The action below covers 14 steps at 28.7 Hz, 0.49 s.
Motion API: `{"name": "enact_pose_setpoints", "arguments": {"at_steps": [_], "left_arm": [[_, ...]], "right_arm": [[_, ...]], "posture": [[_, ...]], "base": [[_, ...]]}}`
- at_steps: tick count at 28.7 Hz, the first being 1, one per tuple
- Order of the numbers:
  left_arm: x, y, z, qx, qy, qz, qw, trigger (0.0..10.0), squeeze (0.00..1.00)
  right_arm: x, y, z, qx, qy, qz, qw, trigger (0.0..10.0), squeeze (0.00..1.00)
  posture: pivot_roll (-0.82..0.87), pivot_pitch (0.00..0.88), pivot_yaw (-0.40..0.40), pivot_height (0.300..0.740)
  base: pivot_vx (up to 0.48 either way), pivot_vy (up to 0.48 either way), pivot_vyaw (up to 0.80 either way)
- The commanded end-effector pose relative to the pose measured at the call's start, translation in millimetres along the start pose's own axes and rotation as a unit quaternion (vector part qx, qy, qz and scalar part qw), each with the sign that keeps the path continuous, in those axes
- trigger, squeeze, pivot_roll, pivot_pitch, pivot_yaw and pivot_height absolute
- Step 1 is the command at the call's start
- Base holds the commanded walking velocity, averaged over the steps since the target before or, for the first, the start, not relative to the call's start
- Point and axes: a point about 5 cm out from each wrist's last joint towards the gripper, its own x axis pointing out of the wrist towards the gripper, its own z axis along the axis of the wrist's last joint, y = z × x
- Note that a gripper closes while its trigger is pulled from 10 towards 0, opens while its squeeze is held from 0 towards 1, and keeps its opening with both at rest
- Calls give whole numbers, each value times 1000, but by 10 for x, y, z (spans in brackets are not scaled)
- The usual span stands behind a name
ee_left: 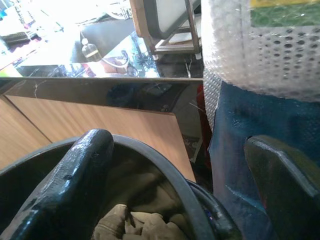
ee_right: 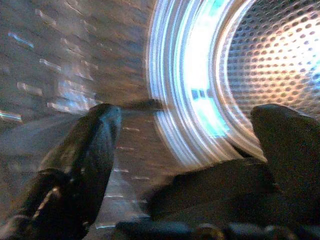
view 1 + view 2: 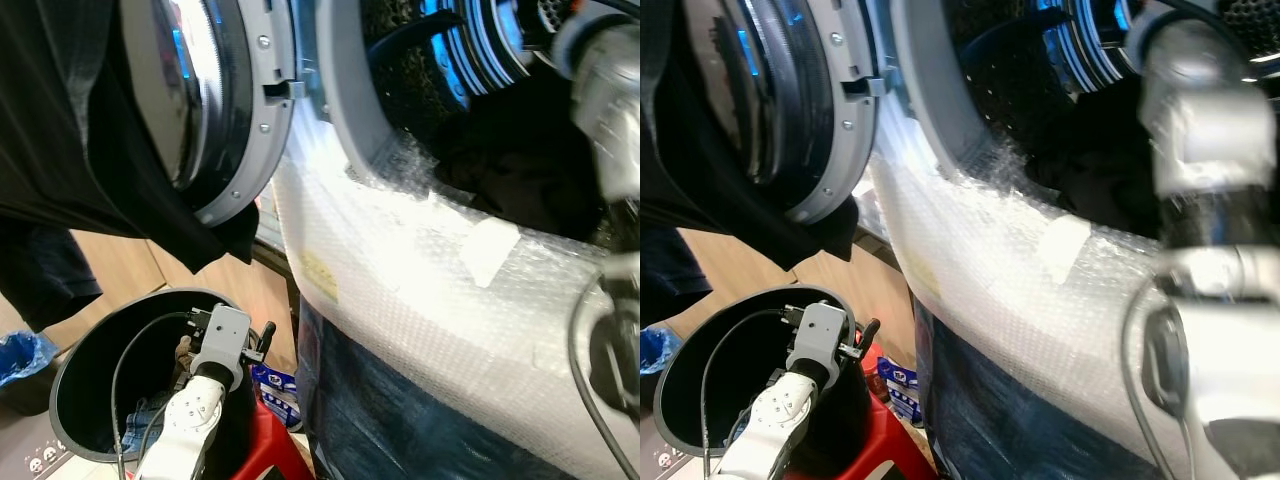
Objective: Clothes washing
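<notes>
While the right gripper is inside the drum of the washing machine, its two fingers stand apart with nothing between them. Dark clothes lie in the bottom of the drum, just beyond the fingers. The left gripper hangs over the black basket at the near left, also with fingers apart and empty.

I judge the step in hand to be loading: moving clothes from the basket into the machine. The next move probably calls for the left gripper to go down into the basket and close on the beige garment, while the right arm comes out of the opening so the way is free.

Counted: one washing machine, its front wrapped in bubble film; one round door, open to the left, with one black garment hanging over it; one basket, with at least one beige piece and something blue inside. How many pieces lie in the drum, I cannot tell.
</notes>
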Motion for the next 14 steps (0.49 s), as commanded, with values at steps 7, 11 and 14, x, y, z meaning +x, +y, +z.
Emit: {"name": "enact_pose_setpoints", "arguments": {"at_steps": [7,11,14], "left_arm": [[-28,-10,-27,2,4,-8,1000,10000,0],[-38,-12,-27,1,2,-8,1000,10000,0],[-50,-13,-31,0,1,-8,1000,10000,0]], "right_arm": [[-677,521,338,135,-148,262,944,10000,0],[-1057,747,382,198,-217,372,880,10000,0],[-1316,912,295,220,-208,456,837,10000,0]], "posture": [[29,0,60,740],[35,0,57,740],[42,0,52,740]], "base": [[0,0,0],[0,0,0],[0,0,0]]}}
